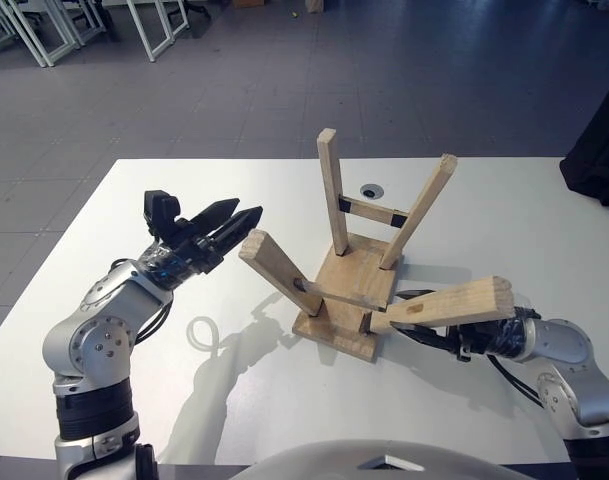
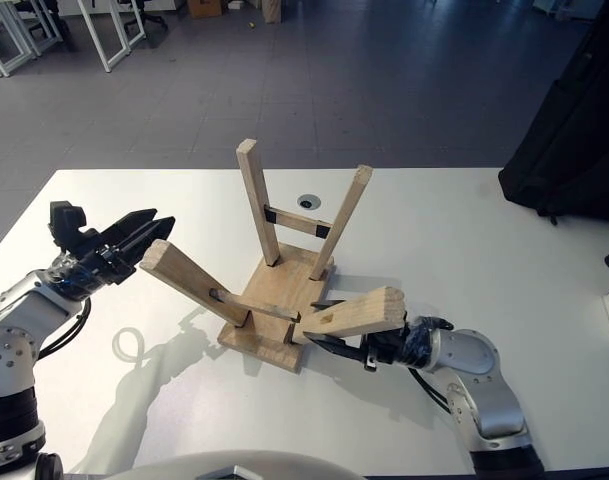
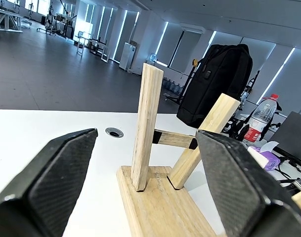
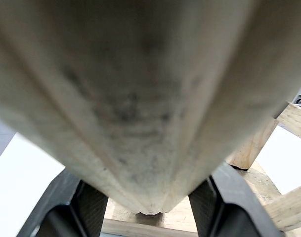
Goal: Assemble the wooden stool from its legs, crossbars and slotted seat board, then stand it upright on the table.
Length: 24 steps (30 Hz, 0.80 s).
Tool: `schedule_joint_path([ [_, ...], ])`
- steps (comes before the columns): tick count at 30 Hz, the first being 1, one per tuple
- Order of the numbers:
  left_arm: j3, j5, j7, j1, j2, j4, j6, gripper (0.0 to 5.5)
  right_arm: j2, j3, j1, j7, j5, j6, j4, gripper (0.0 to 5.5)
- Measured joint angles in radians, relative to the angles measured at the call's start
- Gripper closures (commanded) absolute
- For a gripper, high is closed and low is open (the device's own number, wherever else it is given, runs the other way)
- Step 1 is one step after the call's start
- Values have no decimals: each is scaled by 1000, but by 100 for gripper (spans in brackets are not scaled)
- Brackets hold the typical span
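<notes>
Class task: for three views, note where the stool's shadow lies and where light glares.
Left eye view: the upturned pale wooden stool throws a soft grey shadow over the white table, toward the robot's right. Left wrist view: tall windows glare behind the black backpack. Right wrist view: the pale wooden leg faces the camera shaded, white table glaring beside it.

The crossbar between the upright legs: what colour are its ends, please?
Black, on a pale wood crossbar; clearest in the left wrist view.

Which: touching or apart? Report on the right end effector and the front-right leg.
Touching: right wrist view shows the right end effector clamped on the leg.
</notes>
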Motion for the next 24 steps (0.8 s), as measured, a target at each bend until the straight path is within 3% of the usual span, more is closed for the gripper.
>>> schedule_joint_path([
  [11, 1, -1, 19, 13, 0, -3, 0, 182, -16, 33, 81, -132, -3, 32, -75, 348],
  [17, 2, -5, 33, 30, 0, -26, 1, 182, -83, 60, 15, -188, -147, 31, -96, 348],
  [24, 0, -9, 42, 42, 0, -37, 1, 182, -82, 59, -56, -305, -118, 287, -154, 348],
])
